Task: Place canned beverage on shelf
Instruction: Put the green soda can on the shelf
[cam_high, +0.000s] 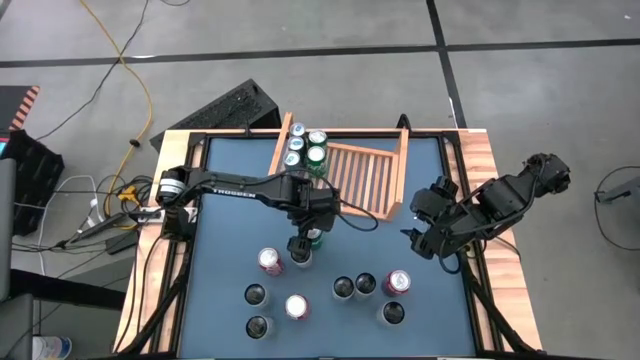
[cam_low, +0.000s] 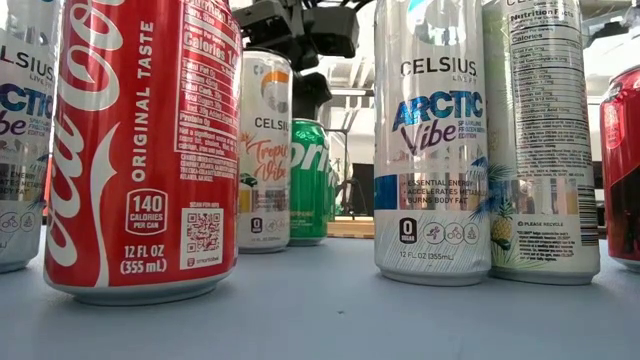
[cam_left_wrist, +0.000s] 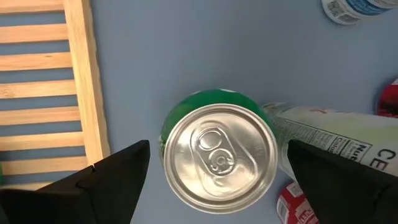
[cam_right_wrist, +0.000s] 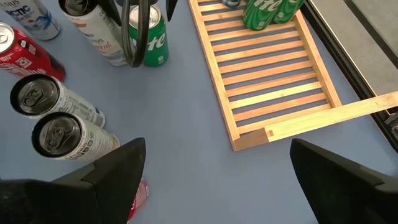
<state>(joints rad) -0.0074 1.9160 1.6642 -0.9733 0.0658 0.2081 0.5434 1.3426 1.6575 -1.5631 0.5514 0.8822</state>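
Left gripper (cam_high: 303, 243) hangs over the middle of the blue table (cam_high: 230, 200), fingers spread wide either side of a green aluminium soda can (cam_left_wrist: 214, 155), silver top and pull tab facing up at the wrist cam. Neither finger touches the can's wall (clear blue gap on both sides in the wrist view). Can stands upright on the table, just beside the near edge of the light-brown wooden slatted shelf (cam_high: 365, 178), not on it. A tall white slim can with pale-green print (cam_left_wrist: 336, 134) stands right next to the green one, w/ a red can (cam_left_wrist: 297, 205) close by.

Shelf sits at the table's far side, centre; its left end already holds five cans: two green cans (cam_high: 317, 155) and three silver-topped ones (cam_high: 295, 150) beside them. Rest of the slats are bare.

Right gripper (cam_high: 418, 238) waits at the table's right side, near the shelf's right board, fingers wide apart & holding nothing.

More cans stand along the near part of the table, incl. a red cola can (cam_low: 140, 150) and a white-and-blue tall can (cam_low: 432, 140) close to the low cam.
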